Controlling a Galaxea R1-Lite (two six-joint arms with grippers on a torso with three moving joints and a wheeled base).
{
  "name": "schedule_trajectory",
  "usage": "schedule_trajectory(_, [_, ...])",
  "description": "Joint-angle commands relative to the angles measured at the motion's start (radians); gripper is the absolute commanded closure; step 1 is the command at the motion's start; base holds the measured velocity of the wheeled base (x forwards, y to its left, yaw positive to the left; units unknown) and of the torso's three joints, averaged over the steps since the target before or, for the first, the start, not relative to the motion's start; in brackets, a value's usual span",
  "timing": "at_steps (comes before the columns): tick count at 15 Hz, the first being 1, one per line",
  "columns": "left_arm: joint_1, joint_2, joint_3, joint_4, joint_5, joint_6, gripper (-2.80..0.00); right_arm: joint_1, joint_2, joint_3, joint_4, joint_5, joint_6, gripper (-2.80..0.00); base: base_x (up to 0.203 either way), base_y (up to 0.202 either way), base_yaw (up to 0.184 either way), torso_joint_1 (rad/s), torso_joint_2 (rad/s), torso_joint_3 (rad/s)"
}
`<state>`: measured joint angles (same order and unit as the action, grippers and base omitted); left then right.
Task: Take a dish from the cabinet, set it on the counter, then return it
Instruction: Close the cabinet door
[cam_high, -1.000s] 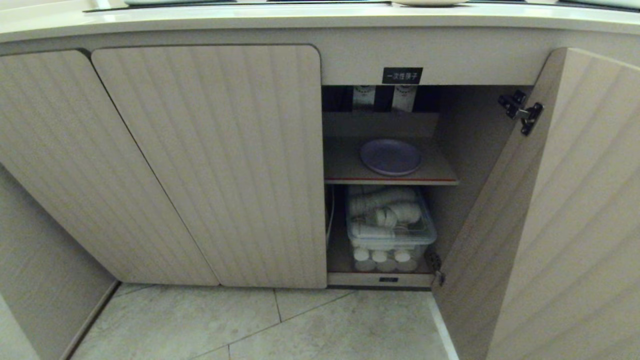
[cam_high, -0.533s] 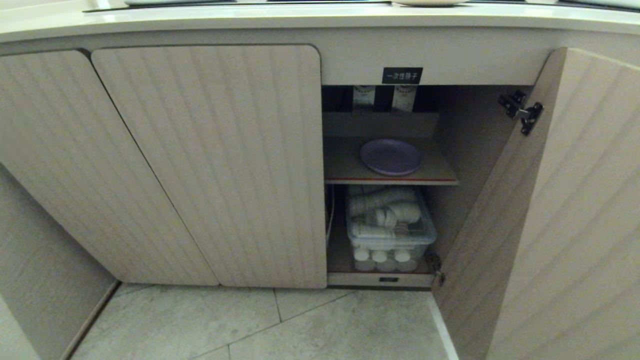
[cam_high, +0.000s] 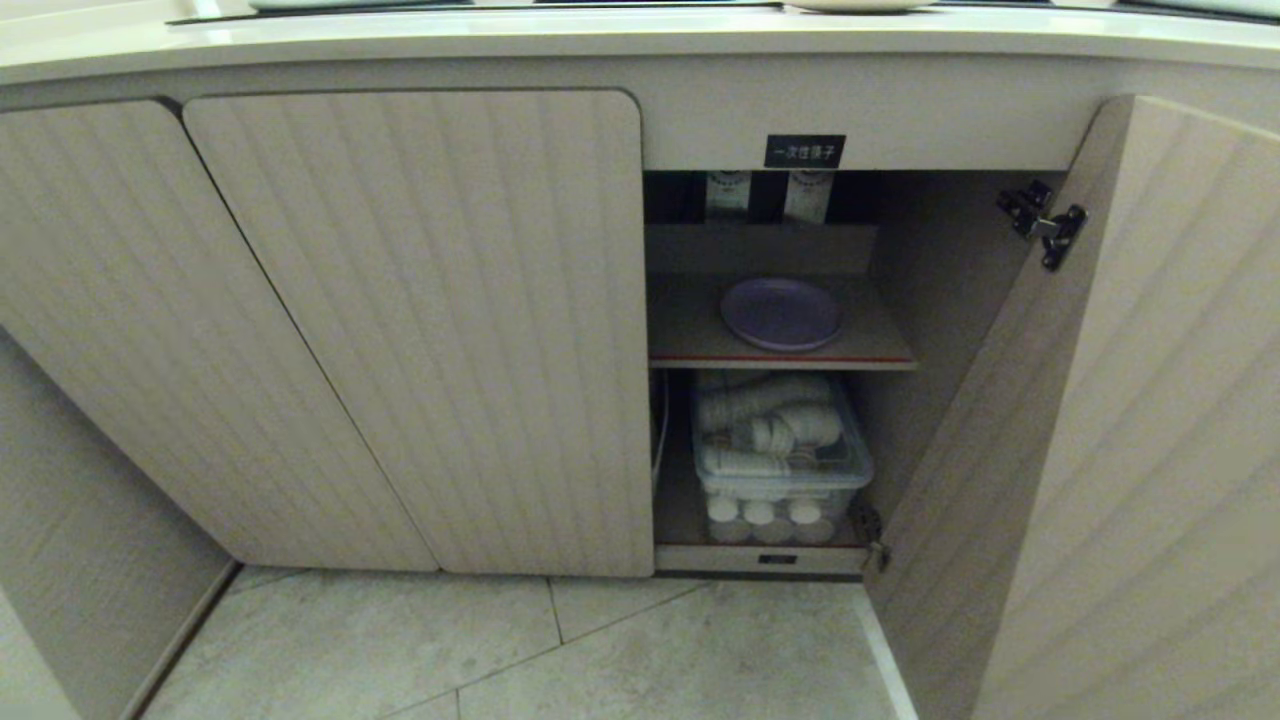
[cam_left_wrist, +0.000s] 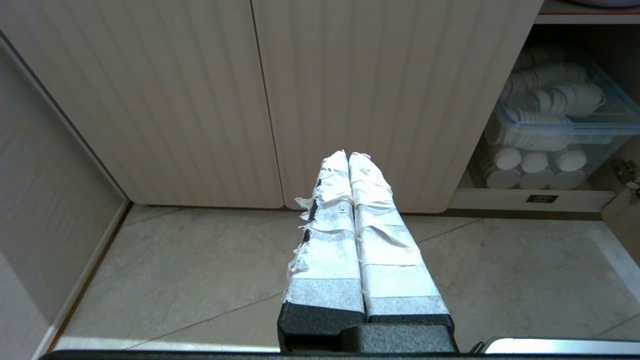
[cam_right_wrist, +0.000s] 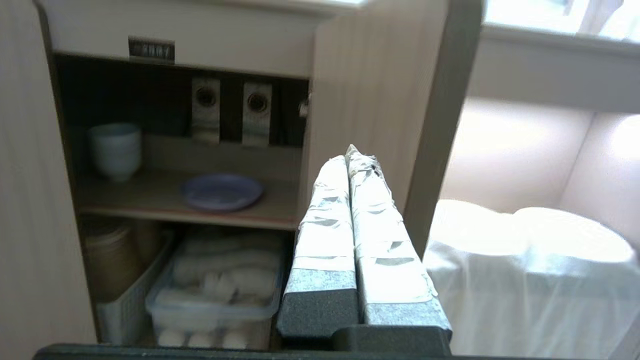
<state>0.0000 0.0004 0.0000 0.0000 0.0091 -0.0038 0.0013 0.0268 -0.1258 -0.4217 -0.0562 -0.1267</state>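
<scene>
Lavender round plastic dish (cam_high: 781, 314) lies flat on the red-edged inner shelf (cam_high: 690, 335) of our open beige ribbed cabinet (cam_high: 420, 330); beneath, a clear lidded plastic bin (cam_high: 790, 470) holds white cups. Only our right wrist view shows the pale stacked bowls (cam_right_wrist: 115, 150) beside the dish (cam_right_wrist: 222, 191). Our right hand (cam_right_wrist: 350, 155) points level at the opening, our left hand (cam_left_wrist: 348, 157) toward the closed doors, both with taped fingers pressed together, empty.
</scene>
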Motion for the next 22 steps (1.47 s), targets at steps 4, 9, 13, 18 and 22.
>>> schedule_trajectory(4, [0.000,0.000,0.000,0.000,0.001,-0.001,0.00,0.000,-0.005,-0.083,-0.005,-0.007,0.001,0.00,0.000,0.000,0.000,0.000,0.00,0.000])
schedule_trajectory(9, [0.000,0.000,0.000,0.000,0.001,-0.001,0.00,0.000,-0.007,-0.097,-0.006,-0.229,-0.013,0.00,0.000,0.000,0.000,0.000,0.00,0.000])
schedule_trajectory(13, [0.000,0.000,0.000,0.000,0.002,-0.001,0.00,0.000,-0.022,-0.100,-0.055,-0.234,-0.026,0.00,0.000,0.000,0.000,0.000,0.00,0.000])
schedule_trajectory(18, [0.000,0.000,0.000,0.000,0.000,-0.001,0.00,0.000,-0.009,-0.100,-0.051,-0.287,-0.024,0.00,0.000,0.000,0.000,0.000,0.00,0.000])
schedule_trajectory(22, [0.000,0.000,0.000,0.000,0.002,-0.001,0.00,0.000,0.045,-0.100,-0.046,-0.328,-0.027,0.00,0.000,0.000,0.000,0.000,0.00,0.000])
